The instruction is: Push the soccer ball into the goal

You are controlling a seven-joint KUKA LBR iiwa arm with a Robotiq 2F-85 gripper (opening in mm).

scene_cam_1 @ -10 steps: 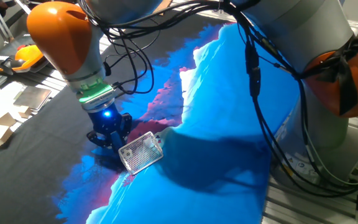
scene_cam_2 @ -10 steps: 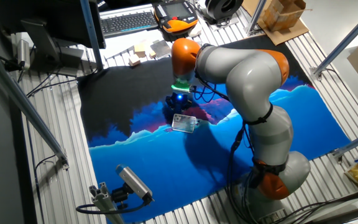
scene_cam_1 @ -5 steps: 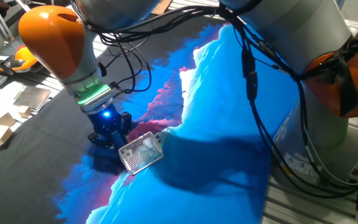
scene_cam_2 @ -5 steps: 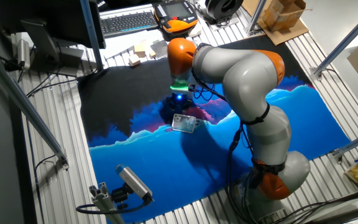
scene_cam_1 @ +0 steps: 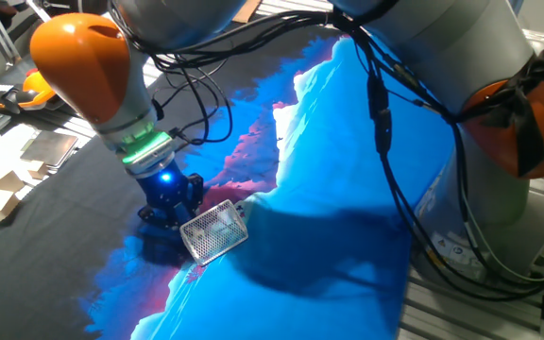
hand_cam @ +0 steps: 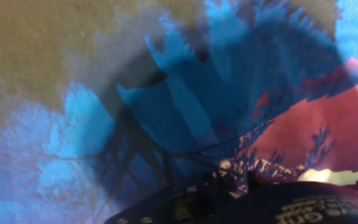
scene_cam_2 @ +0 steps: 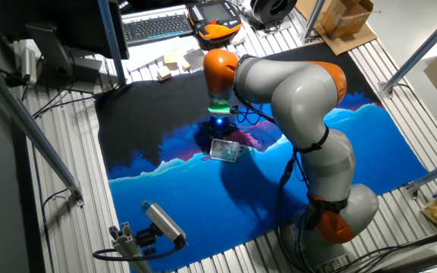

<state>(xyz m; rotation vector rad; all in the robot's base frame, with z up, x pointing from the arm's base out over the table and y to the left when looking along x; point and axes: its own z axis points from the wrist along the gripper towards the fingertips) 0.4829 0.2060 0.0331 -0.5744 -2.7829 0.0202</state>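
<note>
The goal is a small white mesh-netted frame. It lies tilted on the blue-and-pink mat, also seen as the goal from the other side. My gripper is down at the mat, right beside the goal's left end, under the green-lit wrist ring; it appears again as the gripper just behind the goal. Its fingers form a dark clump, and I cannot tell how they stand. I cannot make out the soccer ball in any view. The hand view shows only the mat and the dark gripper body along the bottom edge.
Cardboard pieces and an orange pendant lie off the mat's far left. A keyboard sits behind the mat. A camera on a mount stands at the mat's front. The arm's cables hang over the blue area.
The gripper has edged slightly toward the goal while staying low on the mat. The goal has barely moved.
</note>
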